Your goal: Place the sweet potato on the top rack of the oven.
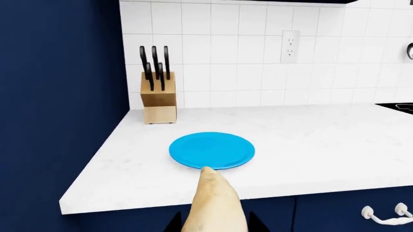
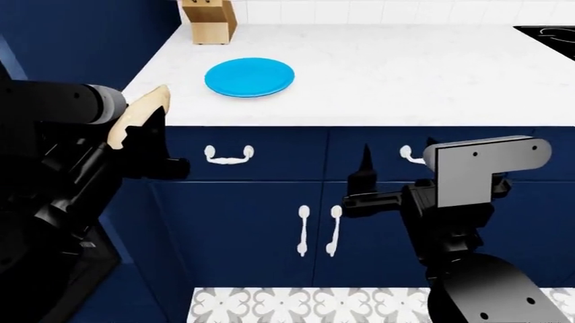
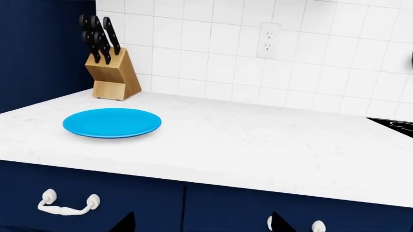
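Your left gripper [image 2: 144, 134] grips the sweet potato [image 2: 137, 116] near its lower end; it looks firm, smooth, light. Right gripper [image 2: 364, 182] stands parted, empty.

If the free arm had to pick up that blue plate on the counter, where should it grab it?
Probably by the near rim. The blue plate lies flat and shallow on the white counter, so only its thin edge offers a hold. The right pincer would come in low from the counter's front side, one finger over the rim, one slipping under.
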`<state>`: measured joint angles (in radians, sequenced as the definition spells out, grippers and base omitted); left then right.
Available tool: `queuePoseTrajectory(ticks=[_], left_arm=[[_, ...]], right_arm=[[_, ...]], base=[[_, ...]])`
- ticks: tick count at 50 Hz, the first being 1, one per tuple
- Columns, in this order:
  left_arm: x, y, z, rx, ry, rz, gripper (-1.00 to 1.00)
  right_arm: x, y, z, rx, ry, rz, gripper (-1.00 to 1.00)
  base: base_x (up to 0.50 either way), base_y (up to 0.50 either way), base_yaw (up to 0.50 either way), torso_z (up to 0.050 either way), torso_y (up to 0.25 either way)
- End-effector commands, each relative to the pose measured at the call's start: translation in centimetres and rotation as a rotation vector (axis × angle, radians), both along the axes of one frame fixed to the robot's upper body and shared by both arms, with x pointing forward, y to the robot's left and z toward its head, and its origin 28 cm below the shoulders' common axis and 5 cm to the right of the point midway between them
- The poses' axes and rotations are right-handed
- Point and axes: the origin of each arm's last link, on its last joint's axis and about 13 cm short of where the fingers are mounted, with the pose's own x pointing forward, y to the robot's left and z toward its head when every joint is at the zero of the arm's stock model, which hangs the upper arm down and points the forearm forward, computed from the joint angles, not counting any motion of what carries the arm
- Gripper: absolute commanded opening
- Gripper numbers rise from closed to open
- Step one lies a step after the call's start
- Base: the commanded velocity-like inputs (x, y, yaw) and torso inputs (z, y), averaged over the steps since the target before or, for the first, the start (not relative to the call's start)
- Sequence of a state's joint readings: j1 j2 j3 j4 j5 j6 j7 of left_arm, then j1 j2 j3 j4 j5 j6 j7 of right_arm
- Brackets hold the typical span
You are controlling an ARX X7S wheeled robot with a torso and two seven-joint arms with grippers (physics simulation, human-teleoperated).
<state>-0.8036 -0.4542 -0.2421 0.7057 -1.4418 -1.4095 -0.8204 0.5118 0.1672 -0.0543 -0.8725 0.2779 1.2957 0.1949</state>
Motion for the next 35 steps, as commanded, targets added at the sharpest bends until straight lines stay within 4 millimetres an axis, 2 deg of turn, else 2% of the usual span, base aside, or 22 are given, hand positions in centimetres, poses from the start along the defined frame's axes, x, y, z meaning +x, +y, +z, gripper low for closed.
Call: queuePoseTrajectory(ticks=[1, 12, 17, 35], left_arm=[[-0.13, 0.14, 0.09, -0.005, -0.008, 0.012, -1.0], [-0.1, 0.16, 0.01, -0.004, -0.006, 0.009, -1.0], [-0.1, 0.04, 0.73, 0.006, -0.016, 0.0, -1.0], [0.04, 0.17, 0.36, 0.003, -0.007, 0.009, -1.0]], right_arm=[[0.01, 0.13, -0.01, -0.017, 0.007, 0.01, 1.0], [-0.13, 0.15, 0.06, -0.015, 0.006, 0.007, 1.0], [-0.31, 0.08, 0.16, -0.016, 0.004, 0.003, 1.0], [-0.1, 0.06, 0.02, -0.01, 0.008, 0.004, 1.0]], base=[[-0.14, 0.5, 0.0, 0.0, 0.0], [-0.14, 0.5, 0.0, 0.0, 0.0], [-0.14, 0.5, 0.0, 0.0, 0.0], [-0.14, 0.5, 0.0, 0.0, 0.0]])
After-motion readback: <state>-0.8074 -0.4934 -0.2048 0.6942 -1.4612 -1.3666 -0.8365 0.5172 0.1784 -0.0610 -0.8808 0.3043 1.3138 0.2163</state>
